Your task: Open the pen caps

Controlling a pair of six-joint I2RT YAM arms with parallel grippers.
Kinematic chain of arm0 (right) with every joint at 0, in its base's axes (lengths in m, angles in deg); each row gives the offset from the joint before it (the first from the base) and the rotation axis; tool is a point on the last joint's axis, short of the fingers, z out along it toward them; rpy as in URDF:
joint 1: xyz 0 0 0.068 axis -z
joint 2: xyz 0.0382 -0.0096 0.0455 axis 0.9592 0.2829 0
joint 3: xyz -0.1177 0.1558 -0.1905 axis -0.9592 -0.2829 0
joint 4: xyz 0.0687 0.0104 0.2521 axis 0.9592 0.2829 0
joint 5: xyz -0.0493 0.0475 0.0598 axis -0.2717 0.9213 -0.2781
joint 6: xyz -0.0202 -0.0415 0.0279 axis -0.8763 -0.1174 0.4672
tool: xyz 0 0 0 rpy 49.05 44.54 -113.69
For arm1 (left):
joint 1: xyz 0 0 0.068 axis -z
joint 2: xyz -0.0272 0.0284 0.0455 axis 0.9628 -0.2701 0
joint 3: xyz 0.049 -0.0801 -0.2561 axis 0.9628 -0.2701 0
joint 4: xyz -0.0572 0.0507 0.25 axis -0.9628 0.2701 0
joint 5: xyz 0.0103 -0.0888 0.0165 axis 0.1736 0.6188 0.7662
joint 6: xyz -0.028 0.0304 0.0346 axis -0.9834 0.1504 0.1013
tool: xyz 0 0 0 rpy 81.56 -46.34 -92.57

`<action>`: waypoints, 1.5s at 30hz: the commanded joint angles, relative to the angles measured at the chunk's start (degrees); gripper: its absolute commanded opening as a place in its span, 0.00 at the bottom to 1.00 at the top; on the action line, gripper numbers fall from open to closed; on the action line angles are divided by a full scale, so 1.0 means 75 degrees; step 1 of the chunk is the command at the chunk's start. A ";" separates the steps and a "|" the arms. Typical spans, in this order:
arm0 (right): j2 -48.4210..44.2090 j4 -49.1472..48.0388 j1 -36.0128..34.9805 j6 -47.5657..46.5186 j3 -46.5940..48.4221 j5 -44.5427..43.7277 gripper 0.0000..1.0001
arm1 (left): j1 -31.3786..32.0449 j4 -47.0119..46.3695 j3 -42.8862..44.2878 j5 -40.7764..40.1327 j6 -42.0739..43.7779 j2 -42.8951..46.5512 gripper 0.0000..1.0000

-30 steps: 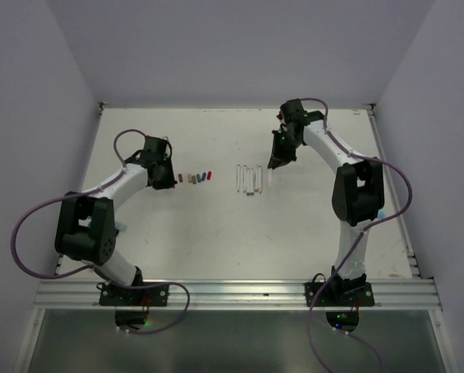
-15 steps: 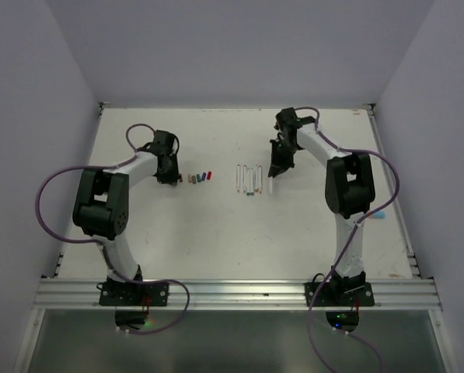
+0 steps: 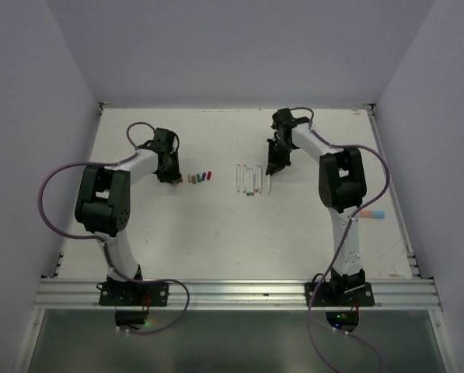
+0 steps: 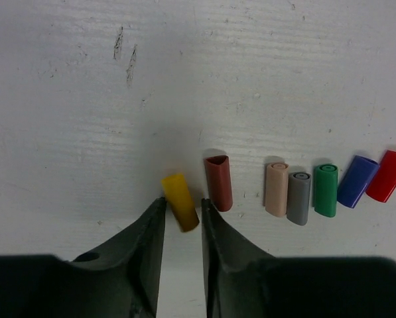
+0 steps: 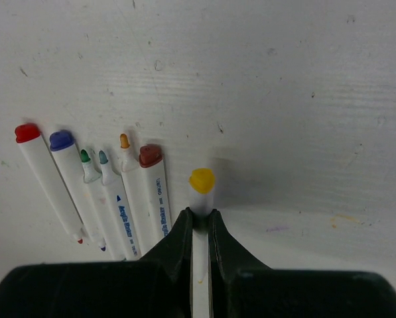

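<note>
Pen caps lie in a short line on the white table, to the left of the row of pens as the overhead camera sees it, with a stretch of bare table between the two groups. Counting away from the row of pens, the line runs red cap, blue cap, green cap, grey cap, beige cap and, after a small gap, dark red cap. They lie close together, side by side.

The yellow cap is the one farthest from the row of pens. It lies tilted just beside the dark red cap, with its near end between the tips of the left gripper. That gripper's jaws stand a little apart around the cap rather than pressed onto it.

The right gripper is on the side of the row of pens away from the caps. Its jaws are closed tight on the white barrel of a yellow-tipped pen, whose bare tip points back toward the wrist camera. This pen sits just beside the row, next to the dark-red-tipped pen. The row itself holds six white uncapped pens, their coloured tips pointing three one way and three the other.
</note>
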 commanded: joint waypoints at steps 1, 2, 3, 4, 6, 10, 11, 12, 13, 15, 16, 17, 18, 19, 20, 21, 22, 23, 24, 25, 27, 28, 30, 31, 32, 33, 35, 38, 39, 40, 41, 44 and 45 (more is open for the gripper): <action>0.0203 -0.0133 -0.0046 0.0000 0.0427 -0.0232 0.00 | -0.0073 0.0046 -0.0010 0.0002 -0.0019 0.0151 0.33; 0.0239 -0.0156 -0.0046 0.0011 0.0450 -0.0197 0.00 | -0.0073 0.0046 -0.0058 0.0014 -0.0101 0.0198 0.35; 0.0285 -0.0180 -0.0046 0.0011 0.0462 -0.0185 0.00 | -0.0073 0.0023 -0.0116 0.0049 -0.0113 0.0233 0.37; 0.0309 -0.0180 -0.0058 0.0035 0.0474 -0.0208 0.00 | -0.0073 -0.0001 -0.0210 0.0060 -0.0136 0.0256 0.38; 0.0344 -0.0215 -0.0069 0.0046 0.0497 -0.0232 0.00 | -0.0073 -0.0024 -0.0280 0.0072 -0.0183 0.0303 0.42; 0.0403 -0.0215 -0.0081 0.0058 0.0637 -0.0173 0.00 | -0.0073 -0.0001 -0.0304 0.0025 -0.0207 0.0362 0.48; 0.0415 -0.0215 -0.0081 0.0058 0.0707 -0.0185 0.02 | -0.0084 -0.0001 -0.0293 0.0014 -0.0207 0.0385 0.49; 0.0426 -0.0192 -0.0093 0.0058 0.0743 -0.0185 0.04 | -0.0084 -0.0001 -0.0293 0.0002 -0.0207 0.0409 0.50; 0.0415 -0.0180 -0.0093 0.0058 0.0813 -0.0162 0.08 | -0.0084 0.0011 -0.0281 0.0002 -0.0219 0.0467 0.51; 0.0438 -0.0133 -0.0093 0.0058 0.0895 -0.0103 0.14 | -0.0096 0.0057 -0.0258 -0.0021 -0.0254 0.0491 0.53; 0.0438 -0.0110 -0.0093 0.0058 0.0919 -0.0045 0.16 | -0.0096 0.0081 -0.0246 -0.0021 -0.0254 0.0526 0.53; 0.0427 -0.0086 -0.0093 0.0058 0.0977 0.0037 0.21 | -0.0096 0.0093 -0.0246 -0.0056 -0.0277 0.0584 0.54; 0.0403 -0.0028 -0.0093 0.0093 0.0966 0.0049 0.24 | -0.0096 0.0139 -0.0269 -0.0080 -0.0289 0.0631 0.54; 0.0275 -0.0028 -0.0093 0.0128 0.0943 0.0084 0.28 | -0.0096 0.0151 -0.0269 -0.0115 -0.0324 0.0771 0.54; 0.0181 -0.0039 -0.0093 0.0186 0.0908 0.0108 0.29 | -0.0096 0.0209 -0.0281 -0.0231 -0.0324 0.0865 0.54; 0.0076 -0.0051 -0.0093 0.0199 0.0873 0.0096 0.30 | -0.0096 0.0198 -0.0316 -0.0337 -0.0336 0.1005 0.54; -0.0064 -0.0063 -0.0070 0.0234 0.0837 0.0073 0.35 | -0.0096 0.0152 -0.0455 -0.0396 -0.0336 0.1157 0.55; -0.0344 -0.0063 -0.0046 0.0246 0.0709 0.0061 0.37 | -0.0096 0.0070 -0.0526 -0.0512 -0.0347 0.1472 0.55; -0.0521 -0.0051 0.0012 0.0327 0.0615 0.0038 0.39 | -0.0096 0.0034 -0.0562 -0.0560 -0.0336 0.1615 0.57; -0.0674 -0.0040 0.0082 0.0363 0.0545 0.0038 0.41 | -0.0096 0.0011 -0.0643 -0.0560 -0.0324 0.1744 0.57; -0.1222 0.0182 0.0339 0.0526 0.0194 -0.0172 0.43 | -0.0084 -0.0001 -0.0702 -0.0502 -0.0324 0.1990 0.57; -0.1411 0.0241 0.0445 0.0585 -0.0167 -0.0243 0.44 | -0.0073 -0.0036 -0.0819 -0.0374 -0.0359 0.2119 0.57; -0.2170 0.0440 0.0923 0.0853 -0.0649 -0.0406 0.44 | -0.0014 -0.0176 -0.0960 -0.0256 -0.0394 0.2272 0.57; -0.2512 0.0476 0.1112 0.0948 -0.1243 -0.0489 0.44 | 0.0079 -0.0212 -0.1030 -0.0186 -0.0441 0.2388 0.57; -0.2805 0.0476 0.1311 0.1076 -0.1574 -0.0524 0.44 | 0.0161 -0.0305 -0.1193 -0.0081 -0.0441 0.2447 0.57; -0.3423 0.0441 0.1731 0.1333 -0.1937 -0.0525 0.44 | 0.0243 -0.0329 -0.1241 -0.0034 -0.0465 0.2494 0.57; -0.3896 0.0441 0.2132 0.1615 -0.2793 -0.0548 0.43 | 0.0571 -0.0410 -0.1405 0.0002 -0.0488 0.2612 0.57; -0.4506 0.0453 0.2941 0.2119 -0.3486 -0.0665 0.43 | 0.1051 -0.0622 -0.1639 0.0002 -0.0593 0.2799 0.57; -0.4588 0.0441 0.3244 0.2295 -0.3580 -0.0677 0.43 | 0.1145 -0.0692 -0.1687 0.0048 -0.0605 0.2811 0.57; -0.4566 0.0441 0.3363 0.2343 -0.3639 -0.0770 0.43 | 0.1285 -0.0750 -0.1710 0.0235 -0.0687 0.2811 0.57; -0.4531 0.0441 0.3457 0.2343 -0.3628 -0.0875 0.43 | 0.1333 -0.0867 -0.1757 0.0352 -0.0711 0.2811 0.57; -0.4098 0.0523 0.3692 0.2087 -0.3324 -0.1063 0.43 | 0.1380 -0.0950 -0.1781 0.0670 -0.0746 0.2706 0.57; -0.3935 0.0628 0.3692 0.1621 -0.3161 -0.1191 0.42 | 0.1381 -0.0962 -0.1792 0.0693 -0.0711 0.2717 0.57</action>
